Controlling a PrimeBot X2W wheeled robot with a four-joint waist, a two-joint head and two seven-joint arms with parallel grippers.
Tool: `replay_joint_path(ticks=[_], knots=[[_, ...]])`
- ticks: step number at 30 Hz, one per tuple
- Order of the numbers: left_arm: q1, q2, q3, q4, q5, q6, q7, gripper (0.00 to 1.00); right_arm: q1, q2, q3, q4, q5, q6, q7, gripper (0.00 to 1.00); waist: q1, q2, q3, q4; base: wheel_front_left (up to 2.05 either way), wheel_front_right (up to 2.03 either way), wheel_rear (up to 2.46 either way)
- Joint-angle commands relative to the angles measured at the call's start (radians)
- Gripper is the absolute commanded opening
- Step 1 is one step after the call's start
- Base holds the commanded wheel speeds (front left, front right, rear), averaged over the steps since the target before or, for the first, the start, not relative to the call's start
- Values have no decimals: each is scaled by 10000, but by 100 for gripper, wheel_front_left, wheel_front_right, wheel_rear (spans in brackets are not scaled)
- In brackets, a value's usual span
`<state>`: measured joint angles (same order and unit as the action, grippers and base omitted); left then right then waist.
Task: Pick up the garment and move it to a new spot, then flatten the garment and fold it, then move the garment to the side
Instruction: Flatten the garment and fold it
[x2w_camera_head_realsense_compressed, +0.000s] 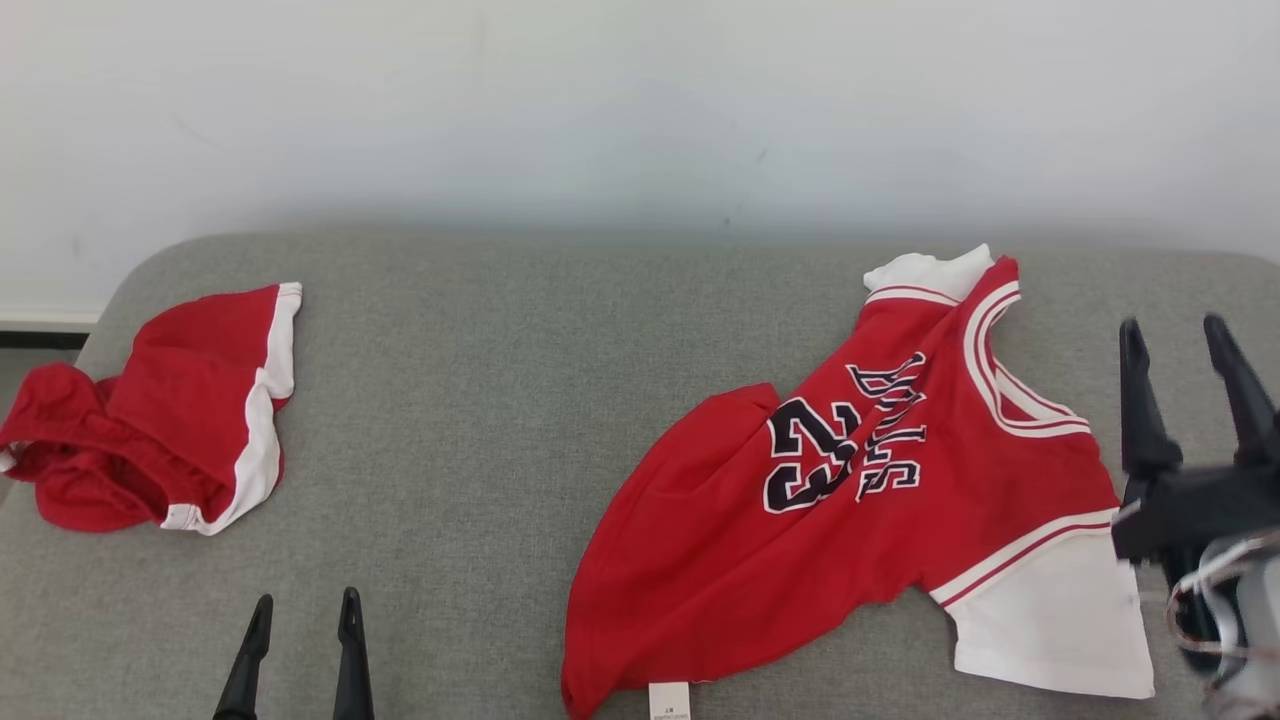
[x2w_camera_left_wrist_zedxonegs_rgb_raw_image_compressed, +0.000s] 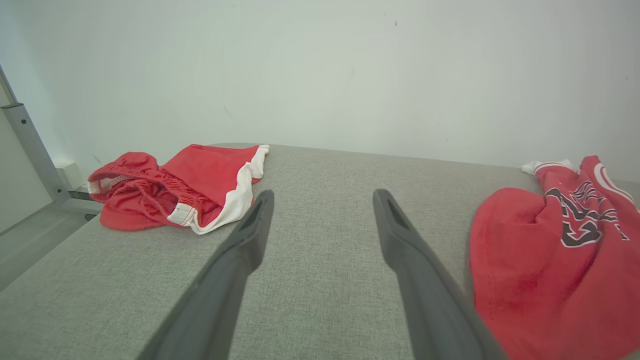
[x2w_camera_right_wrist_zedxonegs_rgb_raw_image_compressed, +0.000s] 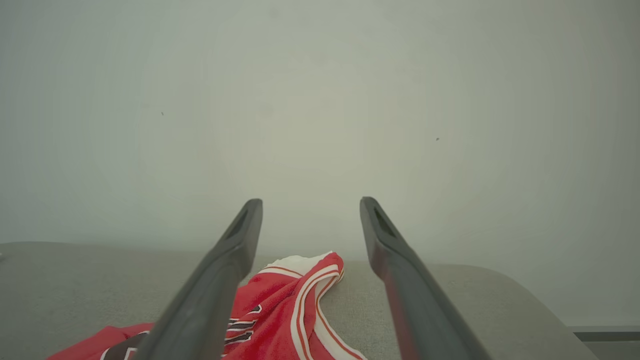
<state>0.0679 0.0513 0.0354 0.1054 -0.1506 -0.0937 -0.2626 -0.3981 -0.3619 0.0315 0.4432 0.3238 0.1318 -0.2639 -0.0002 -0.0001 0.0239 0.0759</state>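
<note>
Status: both claws released, nothing gripped. Left claw (x2w_camera_head_realsense_compressed: 306, 598) sits low near the front of the grey fabric-covered worktop (x2w_camera_head_realsense_compressed: 480, 400), fingers spread, well apart from either piece of clothing. Right claw (x2w_camera_head_realsense_compressed: 1172, 325) is spread too, hovering just beside the right side of the red basketball jersey with white trim and white sleeves (x2w_camera_head_realsense_compressed: 850, 500).

Jersey lies on the right half of the worktop, skewed, collar toward the wall, hem toward the robot. Not flat: the body is bunched and folded over on its left side, and one white sleeve (x2w_camera_head_realsense_compressed: 1060, 620) is splayed out at the near right. My read is that flattening and folding are not yet done.

Risks:
- Fabric is doubled up. A pinch could catch one layer only, so the rest drags and twists instead of lifting.
- Jersey sits close to the worktop's right end. A pull that way could slide it off the rounded corner.
- Crumpled red shorts with white side trim (x2w_camera_head_realsense_compressed: 170, 420) sit at the far-left corner, seemingly overhanging the edge. Shifting the jersey left could land it on them or nudge them off.
- Both pieces share the same colours, so it would be easy to grab the wrong one.

Writing: big "23" in black with a white outline, clear. The lettering beside it looks like "BULLS" but is creased, so that's partly a guess. Small white tag (x2w_camera_head_realsense_compressed: 668, 700) at the hem, print too small to read.
</note>
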Motion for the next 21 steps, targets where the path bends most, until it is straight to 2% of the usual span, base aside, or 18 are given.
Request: replay_joint_path(ticks=[1,14,21], knots=[[158,-12,19,-26,109,12,-33,100,559,161,-138,-382,-34,-23,-2,100,2,1,-160,-124,0,0,0],[446,72,99,-44,260,-90,-33,100,4287,1344,-855,-3222,-525,-23,339,100,2,1,-431,-361,0,0,0],[573,69,139,-72,279,-122,-33,100,5501,1880,-1135,-4067,-747,-23,425,100,2,1,-529,-353,0,0,0]])
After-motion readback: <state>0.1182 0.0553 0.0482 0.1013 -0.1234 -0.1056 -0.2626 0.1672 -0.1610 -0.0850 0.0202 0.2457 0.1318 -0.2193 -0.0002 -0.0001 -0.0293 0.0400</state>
